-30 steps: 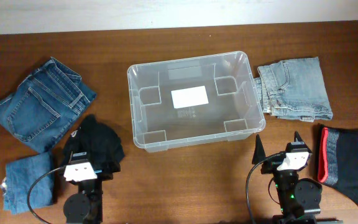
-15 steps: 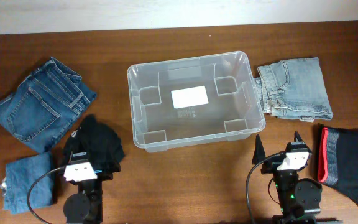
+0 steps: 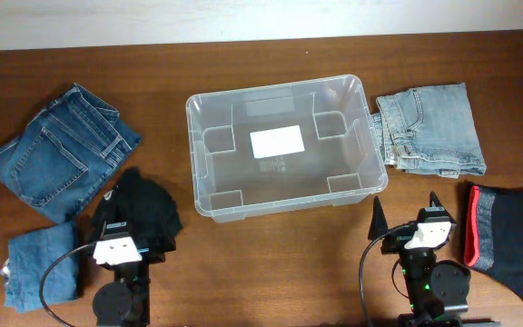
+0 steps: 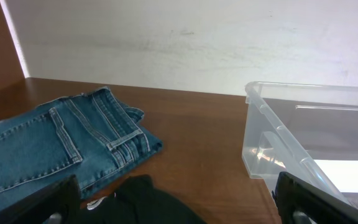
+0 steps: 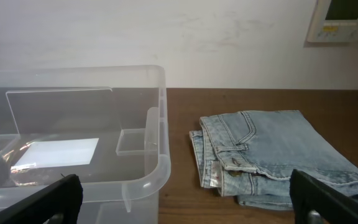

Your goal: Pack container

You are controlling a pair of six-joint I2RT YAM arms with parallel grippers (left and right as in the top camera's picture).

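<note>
The clear plastic container stands in the middle of the table, nothing in it but a white label on its base. Below its left corner my left gripper is open above a crumpled black garment. In the left wrist view the left gripper has that black garment low between its fingers and the container to the right. My right gripper is open and holds nothing, just below the container's right corner. In the right wrist view the right gripper faces the container rim.
Folded dark blue jeans lie at the far left, with a smaller folded blue denim piece below them. Light blue jeans lie right of the container. A black garment with a red band sits at the right edge.
</note>
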